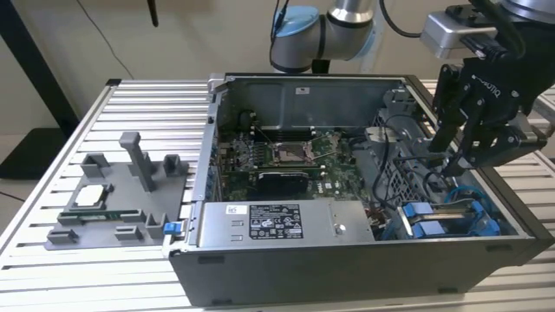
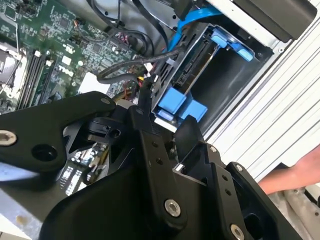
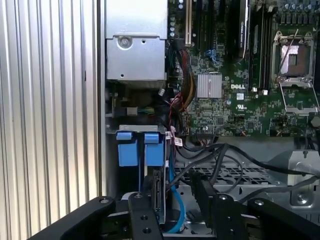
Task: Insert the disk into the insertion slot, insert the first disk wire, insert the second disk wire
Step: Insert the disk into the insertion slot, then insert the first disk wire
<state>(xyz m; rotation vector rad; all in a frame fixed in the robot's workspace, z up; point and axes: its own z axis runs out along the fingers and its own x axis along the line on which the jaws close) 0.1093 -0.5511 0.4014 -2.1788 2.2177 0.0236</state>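
– Tool [image 3: 172,186]?
– Above the open computer case [image 1: 364,273], over the drive cage. Jaws stand parted; in the first wrist view one finger [image 3: 147,187] sits just beside the disk [image 3: 159,195], the other beyond a blue cable [image 3: 175,205].
– Disk position?
– On edge in the insertion slot [image 2: 205,29], blue carrier tabs [image 3: 154,150] at its near end.
– Around it?
– Black cables [image 3: 220,160] cross towards the motherboard [image 1: 286,156]. The grey power-supply box [image 1: 277,224] lies alongside. The case rests on the slatted counter [image 1: 147,104].
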